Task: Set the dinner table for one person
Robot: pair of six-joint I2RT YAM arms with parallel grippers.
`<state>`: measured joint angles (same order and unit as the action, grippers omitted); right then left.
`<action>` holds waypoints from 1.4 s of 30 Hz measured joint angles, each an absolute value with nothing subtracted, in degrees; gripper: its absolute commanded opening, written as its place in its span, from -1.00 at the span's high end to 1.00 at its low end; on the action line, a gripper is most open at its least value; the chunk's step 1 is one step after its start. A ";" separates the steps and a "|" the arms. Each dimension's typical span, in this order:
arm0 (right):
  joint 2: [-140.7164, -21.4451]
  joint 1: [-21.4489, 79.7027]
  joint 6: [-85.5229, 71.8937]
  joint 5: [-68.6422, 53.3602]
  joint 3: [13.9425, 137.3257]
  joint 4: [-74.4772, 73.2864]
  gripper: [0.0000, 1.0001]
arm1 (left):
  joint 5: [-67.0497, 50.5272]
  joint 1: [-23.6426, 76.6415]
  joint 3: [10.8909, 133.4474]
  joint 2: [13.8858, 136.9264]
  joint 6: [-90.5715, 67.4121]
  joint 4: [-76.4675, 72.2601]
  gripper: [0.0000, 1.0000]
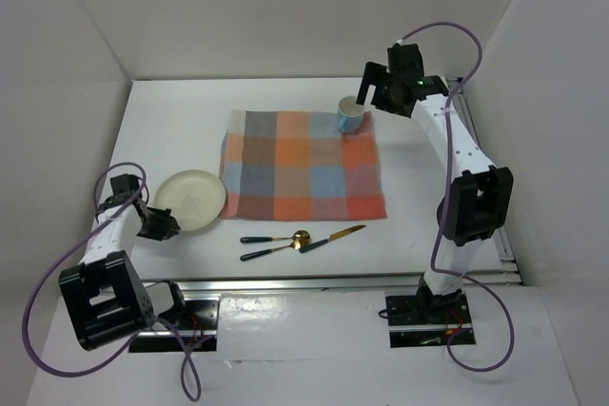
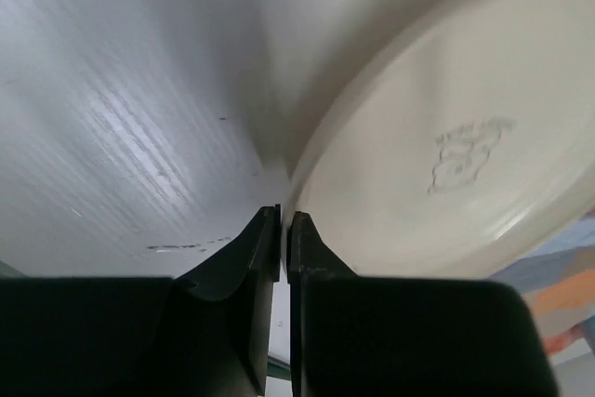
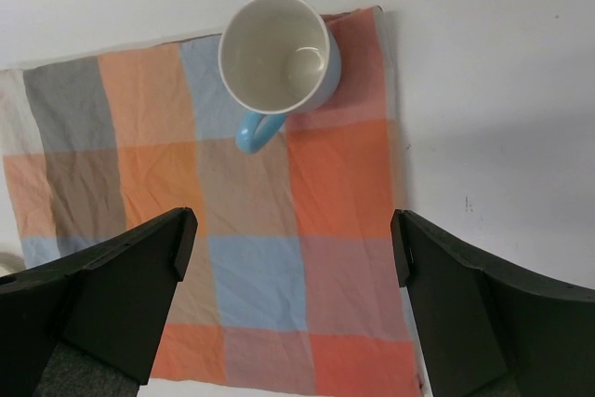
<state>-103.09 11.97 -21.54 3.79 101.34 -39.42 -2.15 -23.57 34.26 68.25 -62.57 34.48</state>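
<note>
The white dinner table (image 1: 171,121) carries a checked cloth (image 1: 300,164) at its middle. A blue mug (image 1: 350,118) stands upright on the cloth's far right corner. My right gripper (image 1: 366,94) hovers open and empty over the cloth (image 3: 251,267), and the mug (image 3: 279,53) is ahead of its fingers (image 3: 293,230). A cream plate (image 1: 191,200) sits left of the cloth. My left gripper (image 1: 164,225) is at the plate's near-left rim. In the left wrist view its fingers (image 2: 284,216) are closed on the rim of the plate (image 2: 446,155), which tilts off the table.
A gold spoon (image 1: 276,238), a second teal-handled piece (image 1: 266,253) and a knife (image 1: 335,237) lie on the table in front of the cloth. White walls enclose the table on three sides. A metal rail (image 1: 314,280) runs along the near edge.
</note>
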 measured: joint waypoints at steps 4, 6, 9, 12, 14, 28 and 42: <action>-102.13 11.97 -21.54 3.81 100.42 -39.44 -0.99 | -1.74 -23.53 37.91 65.19 -61.47 36.62 1.00; -101.32 11.97 -21.54 3.84 99.63 -39.55 -0.99 | -1.58 -23.44 40.73 61.98 -60.71 37.15 1.00; -98.96 11.97 -21.54 3.77 97.21 -39.38 -0.99 | -1.54 -22.13 46.04 57.87 -58.96 37.01 1.00; -96.71 11.97 -21.56 3.66 95.02 -39.38 -0.99 | -2.00 -18.28 50.89 56.93 -56.66 35.55 1.00; -95.61 11.97 -21.56 3.62 93.76 -39.42 -0.99 | -2.66 -14.09 53.19 58.43 -54.87 33.85 1.00; -89.34 10.57 -21.52 3.92 86.89 -40.64 -0.99 | -5.74 18.04 77.03 97.19 -47.99 29.93 1.00; -86.08 8.58 -21.12 4.32 84.29 -41.71 -0.99 | -3.27 21.74 86.06 113.08 -48.40 31.05 0.96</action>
